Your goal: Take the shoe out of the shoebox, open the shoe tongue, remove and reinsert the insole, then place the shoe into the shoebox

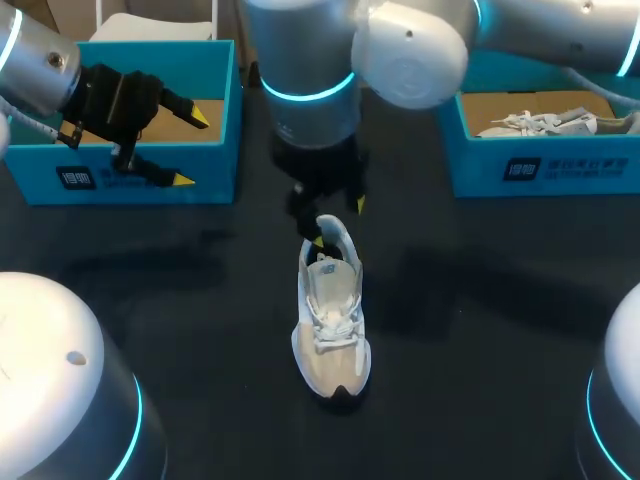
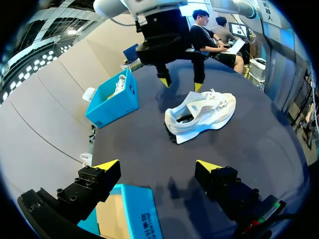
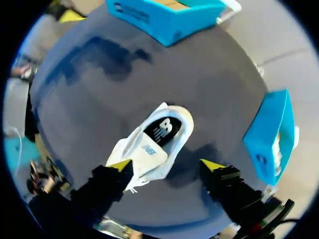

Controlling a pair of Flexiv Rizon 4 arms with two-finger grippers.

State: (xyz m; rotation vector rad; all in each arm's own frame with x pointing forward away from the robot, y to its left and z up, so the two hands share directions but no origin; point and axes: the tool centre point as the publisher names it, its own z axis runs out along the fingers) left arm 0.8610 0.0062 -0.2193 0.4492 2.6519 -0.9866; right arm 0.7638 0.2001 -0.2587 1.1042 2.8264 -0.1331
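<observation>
A white sneaker (image 1: 332, 320) stands upright on the dark table, toe toward the front edge. In the right wrist view the sneaker (image 3: 152, 142) shows a dark insole inside. My right arm reaches to the middle, and its gripper (image 1: 337, 222) hangs open just over the heel. One right fingertip (image 3: 119, 164) overlaps the shoe's upper and the other stands off beside it. The left wrist view shows that right gripper (image 2: 181, 84) above the sneaker (image 2: 202, 117). My left gripper (image 1: 192, 148) is open and empty over the left blue shoebox (image 1: 150, 175); seen from its own wrist, the left gripper (image 2: 158, 166) holds nothing.
A second blue shoebox (image 1: 540, 165) at the back right holds another white shoe (image 1: 545, 123). Both boxes, one (image 3: 169, 20) and the other (image 3: 271, 134), stand well away from the sneaker. The left box lies right under the left fingers.
</observation>
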